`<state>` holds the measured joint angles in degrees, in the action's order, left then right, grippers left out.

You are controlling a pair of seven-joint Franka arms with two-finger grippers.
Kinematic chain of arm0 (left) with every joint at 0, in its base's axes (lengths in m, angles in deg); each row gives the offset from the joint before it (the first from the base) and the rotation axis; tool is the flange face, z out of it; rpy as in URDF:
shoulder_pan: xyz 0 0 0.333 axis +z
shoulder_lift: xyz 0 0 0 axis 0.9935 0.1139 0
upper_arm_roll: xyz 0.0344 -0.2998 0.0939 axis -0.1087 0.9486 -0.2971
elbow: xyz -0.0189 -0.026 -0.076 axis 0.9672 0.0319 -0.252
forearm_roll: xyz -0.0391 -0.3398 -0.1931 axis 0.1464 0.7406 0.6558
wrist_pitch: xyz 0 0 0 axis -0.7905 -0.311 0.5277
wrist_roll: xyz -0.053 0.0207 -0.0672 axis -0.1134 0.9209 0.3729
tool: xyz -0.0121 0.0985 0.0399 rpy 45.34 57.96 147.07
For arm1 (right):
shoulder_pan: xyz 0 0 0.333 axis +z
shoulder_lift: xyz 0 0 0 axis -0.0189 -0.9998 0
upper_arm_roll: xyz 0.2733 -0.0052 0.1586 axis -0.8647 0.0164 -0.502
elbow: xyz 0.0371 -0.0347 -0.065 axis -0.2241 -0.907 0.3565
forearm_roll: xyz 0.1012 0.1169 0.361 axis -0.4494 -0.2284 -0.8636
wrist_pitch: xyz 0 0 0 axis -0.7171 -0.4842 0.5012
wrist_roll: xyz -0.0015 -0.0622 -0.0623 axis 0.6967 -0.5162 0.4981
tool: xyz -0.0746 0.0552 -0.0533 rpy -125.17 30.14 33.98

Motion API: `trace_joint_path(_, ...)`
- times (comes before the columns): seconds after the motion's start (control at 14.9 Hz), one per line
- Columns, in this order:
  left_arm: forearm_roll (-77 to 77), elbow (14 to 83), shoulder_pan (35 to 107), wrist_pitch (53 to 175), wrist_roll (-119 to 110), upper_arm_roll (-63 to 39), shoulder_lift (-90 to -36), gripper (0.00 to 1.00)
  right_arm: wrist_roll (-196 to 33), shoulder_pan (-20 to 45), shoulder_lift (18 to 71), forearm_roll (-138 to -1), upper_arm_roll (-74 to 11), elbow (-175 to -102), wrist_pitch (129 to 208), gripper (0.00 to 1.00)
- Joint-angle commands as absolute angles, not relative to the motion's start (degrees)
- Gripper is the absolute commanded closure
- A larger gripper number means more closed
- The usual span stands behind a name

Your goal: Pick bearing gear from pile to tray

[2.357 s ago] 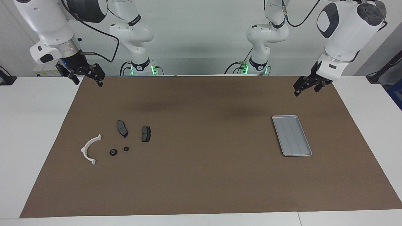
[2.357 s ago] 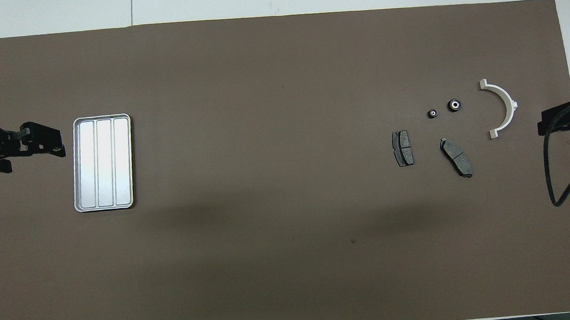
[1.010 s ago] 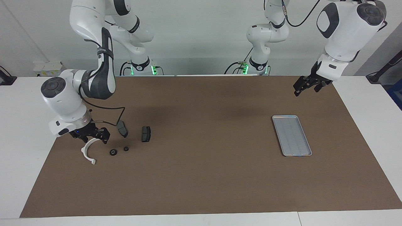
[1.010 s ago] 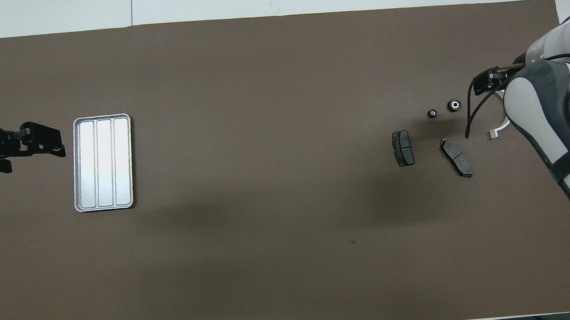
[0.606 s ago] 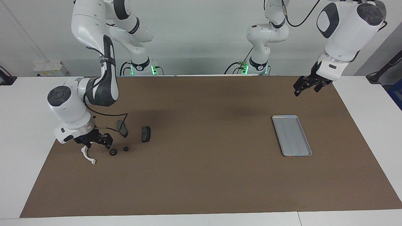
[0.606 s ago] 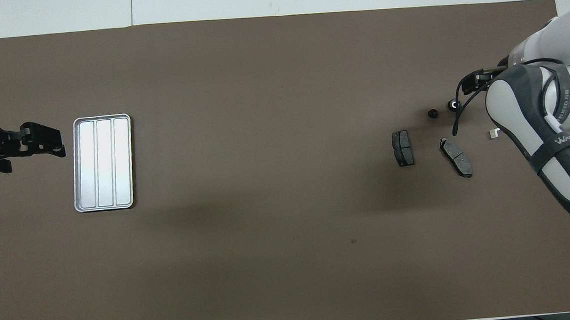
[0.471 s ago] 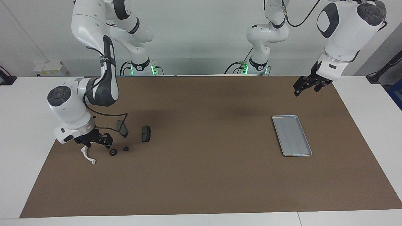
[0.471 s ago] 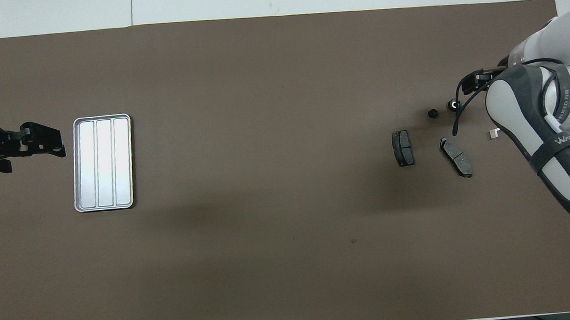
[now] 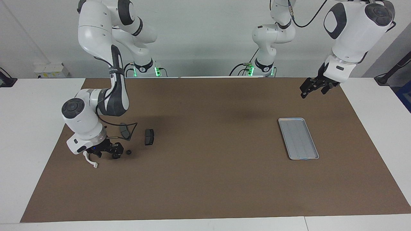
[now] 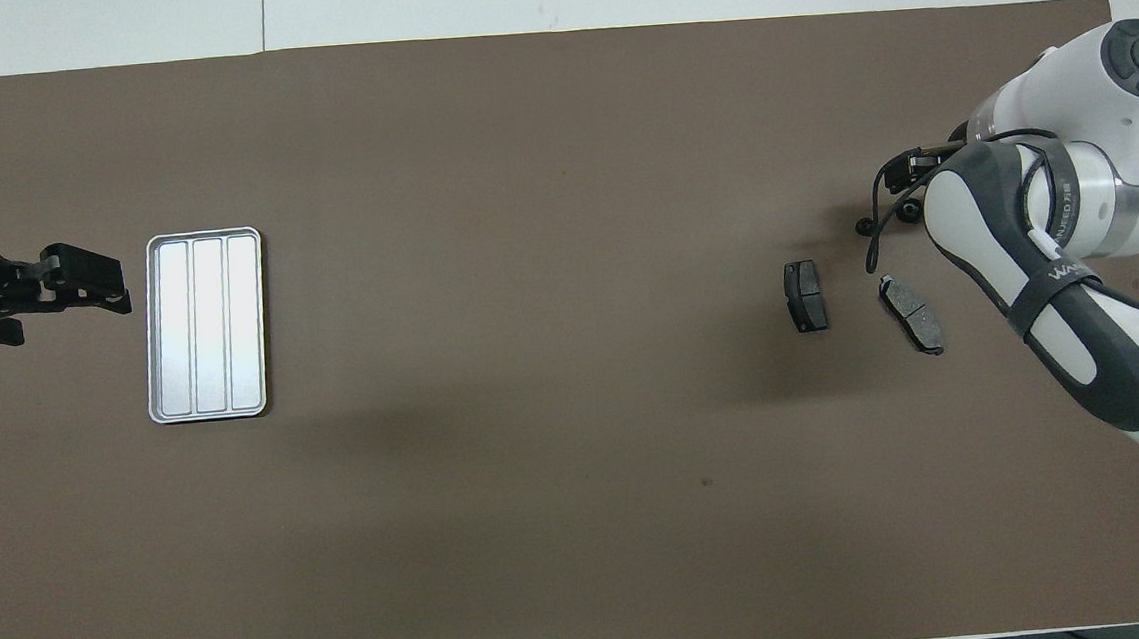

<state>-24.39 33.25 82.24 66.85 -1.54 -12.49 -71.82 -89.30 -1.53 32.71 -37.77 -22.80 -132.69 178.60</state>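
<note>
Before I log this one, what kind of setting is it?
Most likely a robotics lab bench: two white arms mounted at a white table under a brown mat, with only a metal tray and a few loose machine parts laid out.

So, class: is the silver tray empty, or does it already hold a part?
Empty. The tray shows only its bare ridged floor in both views; the small black round pieces lie on the mat at the right arm's end.

Your right gripper (image 9: 107,153) has swung from above the mat's edge by the robots down into the pile, its open fingers now low around the larger black round piece (image 9: 116,156), hiding most of the white bracket (image 9: 90,161).
</note>
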Motion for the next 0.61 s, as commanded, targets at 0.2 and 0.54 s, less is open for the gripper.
trace_joint_path(0.2,-25.2,34.6,82.5,67.7,-1.0,-12.3,-73.0,0.00,-88.3,-1.5,31.4,-38.8,-23.0,-132.6,179.9,0.08)
trace_joint_path(0.54,-25.2,34.6,82.5,67.7,-1.0,-12.3,-73.0,0.00,-88.1,-1.4,31.4,-38.8,-23.0,-133.8,180.1,0.08)
